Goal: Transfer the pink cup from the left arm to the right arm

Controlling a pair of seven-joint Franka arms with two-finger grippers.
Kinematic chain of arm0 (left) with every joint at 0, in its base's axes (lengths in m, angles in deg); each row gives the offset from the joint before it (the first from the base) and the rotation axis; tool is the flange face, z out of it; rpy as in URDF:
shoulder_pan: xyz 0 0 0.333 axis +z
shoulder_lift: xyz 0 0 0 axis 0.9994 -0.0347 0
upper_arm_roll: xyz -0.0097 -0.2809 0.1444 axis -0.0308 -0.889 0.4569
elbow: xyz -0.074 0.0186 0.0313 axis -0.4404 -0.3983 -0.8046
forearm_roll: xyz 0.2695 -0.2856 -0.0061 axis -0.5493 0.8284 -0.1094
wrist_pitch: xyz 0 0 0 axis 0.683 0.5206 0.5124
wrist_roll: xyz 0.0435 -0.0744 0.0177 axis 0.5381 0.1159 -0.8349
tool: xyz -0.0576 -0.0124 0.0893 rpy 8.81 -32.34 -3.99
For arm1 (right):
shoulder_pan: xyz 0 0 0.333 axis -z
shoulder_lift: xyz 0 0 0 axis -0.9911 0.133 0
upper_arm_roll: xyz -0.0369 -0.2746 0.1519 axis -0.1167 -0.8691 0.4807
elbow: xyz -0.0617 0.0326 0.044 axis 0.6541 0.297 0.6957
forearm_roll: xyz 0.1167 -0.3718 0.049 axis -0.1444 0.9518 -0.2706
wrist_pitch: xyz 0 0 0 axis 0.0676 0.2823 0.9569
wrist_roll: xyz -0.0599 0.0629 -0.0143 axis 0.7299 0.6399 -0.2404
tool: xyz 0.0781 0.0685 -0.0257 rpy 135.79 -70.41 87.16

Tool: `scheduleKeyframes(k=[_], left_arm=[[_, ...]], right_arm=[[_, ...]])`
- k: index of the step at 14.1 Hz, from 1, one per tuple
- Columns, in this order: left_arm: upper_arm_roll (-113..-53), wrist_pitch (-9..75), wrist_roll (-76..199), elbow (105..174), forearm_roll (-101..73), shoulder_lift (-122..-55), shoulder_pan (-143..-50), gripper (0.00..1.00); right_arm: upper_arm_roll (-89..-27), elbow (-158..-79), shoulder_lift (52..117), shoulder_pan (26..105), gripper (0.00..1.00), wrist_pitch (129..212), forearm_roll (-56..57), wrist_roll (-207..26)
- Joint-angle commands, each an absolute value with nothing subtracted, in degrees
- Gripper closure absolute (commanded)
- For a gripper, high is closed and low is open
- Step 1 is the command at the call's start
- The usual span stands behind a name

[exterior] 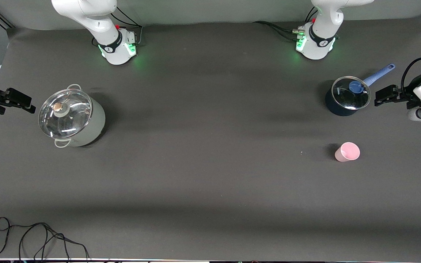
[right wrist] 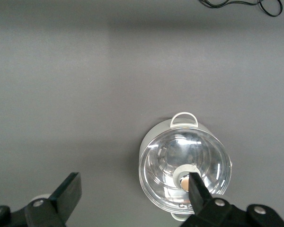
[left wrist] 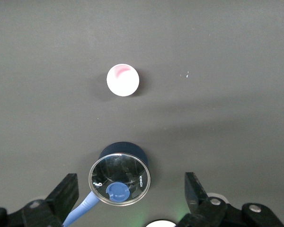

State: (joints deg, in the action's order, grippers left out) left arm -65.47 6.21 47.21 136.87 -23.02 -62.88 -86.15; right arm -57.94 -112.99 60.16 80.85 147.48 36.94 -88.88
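Observation:
The pink cup (exterior: 347,152) stands upright on the dark table mat, toward the left arm's end, nearer to the front camera than the blue saucepan (exterior: 347,95). It also shows in the left wrist view (left wrist: 122,80), seen from above. My left gripper (exterior: 387,95) hangs in the air beside the saucepan, open and empty, well apart from the cup; its wrist view shows it (left wrist: 131,184) with jaws spread wide. My right gripper (exterior: 20,100) hangs open and empty at the right arm's end, beside the grey pot (exterior: 71,116); its wrist view shows it (right wrist: 134,182) spread wide too.
The blue saucepan (left wrist: 119,177) has a glass lid and a light-blue handle (exterior: 378,74). The grey pot (right wrist: 184,170) has a glass lid and two loop handles. A loose black cable (exterior: 38,237) lies at the mat's edge nearest the front camera, at the right arm's end.

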Motion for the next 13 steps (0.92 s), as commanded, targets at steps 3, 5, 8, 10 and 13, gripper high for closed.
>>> scheduleKeyframes(k=[3, 5, 8, 10, 13], left_arm=[[-65.5, 6.3, 46.4, 137.7, -22.7, -61.8, -85.9, 0.00], [-65.4, 6.8, 44.6, 138.0, -22.7, -62.0, -85.0, 0.00], [-65.5, 10.2, 32.9, 138.0, -22.6, -63.4, -81.2, 0.00], [-65.5, 11.2, 23.2, 138.0, -19.4, -65.0, -77.7, 0.00], [-65.5, 11.5, 9.4, 138.0, -15.1, -66.9, -73.1, 0.00]], right_arm=[[-58.1, -113.0, 59.6, 80.7, 0.00, 147.4, 36.0, -89.4], [-58.1, -113.1, 59.6, 80.7, 0.00, 147.4, 36.0, -89.4], [-58.1, -113.0, 59.6, 80.6, 0.00, 147.4, 36.0, -89.4], [-58.1, -113.0, 59.6, 80.6, 0.00, 147.4, 36.0, -89.4], [-58.1, -113.1, 59.6, 80.6, 0.00, 147.3, 36.0, -89.4]])
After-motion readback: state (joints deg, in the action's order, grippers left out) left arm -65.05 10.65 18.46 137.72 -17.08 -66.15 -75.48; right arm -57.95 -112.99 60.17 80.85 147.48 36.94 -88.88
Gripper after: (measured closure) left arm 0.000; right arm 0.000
